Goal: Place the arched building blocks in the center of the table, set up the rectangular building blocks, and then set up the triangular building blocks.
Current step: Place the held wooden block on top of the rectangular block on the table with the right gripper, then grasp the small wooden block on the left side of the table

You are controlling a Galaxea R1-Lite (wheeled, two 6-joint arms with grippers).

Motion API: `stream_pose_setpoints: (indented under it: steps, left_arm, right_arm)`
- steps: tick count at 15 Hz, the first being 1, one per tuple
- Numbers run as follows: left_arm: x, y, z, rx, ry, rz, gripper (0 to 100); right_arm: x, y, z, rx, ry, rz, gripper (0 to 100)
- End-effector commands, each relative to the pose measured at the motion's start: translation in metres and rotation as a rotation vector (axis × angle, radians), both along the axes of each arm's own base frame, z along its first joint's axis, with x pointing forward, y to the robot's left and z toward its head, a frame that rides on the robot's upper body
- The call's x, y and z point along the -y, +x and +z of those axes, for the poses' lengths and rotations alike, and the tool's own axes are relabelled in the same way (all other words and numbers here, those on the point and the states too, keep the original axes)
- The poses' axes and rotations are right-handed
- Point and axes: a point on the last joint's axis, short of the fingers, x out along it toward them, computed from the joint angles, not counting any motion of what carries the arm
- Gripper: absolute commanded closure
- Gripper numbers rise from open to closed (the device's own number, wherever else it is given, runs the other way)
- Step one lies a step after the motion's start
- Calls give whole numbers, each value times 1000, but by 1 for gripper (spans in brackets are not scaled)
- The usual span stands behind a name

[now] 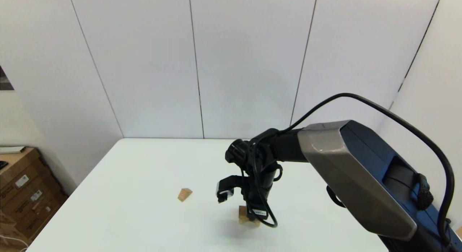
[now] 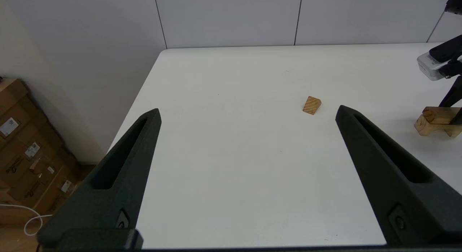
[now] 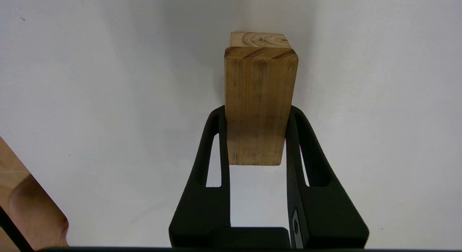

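Nearest the robot, the right gripper [image 3: 257,116] hung low over the near middle of the white table [image 1: 144,223], its arm reaching in from the right. Its two black fingers [image 3: 216,151] were pressed against the long sides of the rectangular block [image 3: 260,104], pinching it flat and level. In the right wrist view the slab lay directly over the arched block [image 3: 260,39], of which only a strip of end grain showed past the slab's far end. The left wrist view showed the slab [image 2: 441,114] sitting on top of the arched block [image 2: 431,127], whose two short legs stood on the table with the curved cut-out between them; whether the two woods fully touched could not be told. In the head view the gripper [image 1: 252,212] hid most of the pair, with only a bit of the wood [image 1: 244,215] showing beside it.

Farther out and to the left, well apart from the stack, the triangular block [image 1: 184,194] lay alone on the table, one sloping face up.

The left gripper [image 2: 249,116] hovered off the table's near left part, its fingers [image 2: 122,165] spread wide and holding nothing.
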Motion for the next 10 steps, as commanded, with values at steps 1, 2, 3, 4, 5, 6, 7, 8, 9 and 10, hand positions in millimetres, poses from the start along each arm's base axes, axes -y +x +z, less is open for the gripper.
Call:
stream_pose_setpoints:
  steps: [1,2,3,4,5,6,7,8,9,10]
  left_arm:
    - [0,0,0,-1,0,0,0]
    - [0,0,0,-1,0,0,0]
    - [0,0,0,-1,0,0,0]
    - [0,0,0,-1,0,0,0]
    - [0,0,0,-1,0,0,0]
    - [0,0,0,-1,0,0,0]
    - [0,0,0,-3,0,0,0]
    - [0,0,0,-3,0,0,0]
    - [0,0,0,-3,0,0,0]
    - [0,0,0,-3,0,0,0]
  right_arm:
    - [0,-1,1,-4,-2,5,100]
    - [0,-1,1,-2,-1,5,0]
    - [0,-1,1,-2,-1,5,0]
    - [0,-1,1,-2,-1,5,0]
    - [0,0,1,-3,-1,4,0]
    - [0,-1,1,-4,-2,4,0]
    - [0,0,1,-3,-1,4,0]
    - [1,0,1,-1,0,2,0]
    - [2,0,5,4,5,-1,0]
    - [3,0,13,19,15,-10,0]
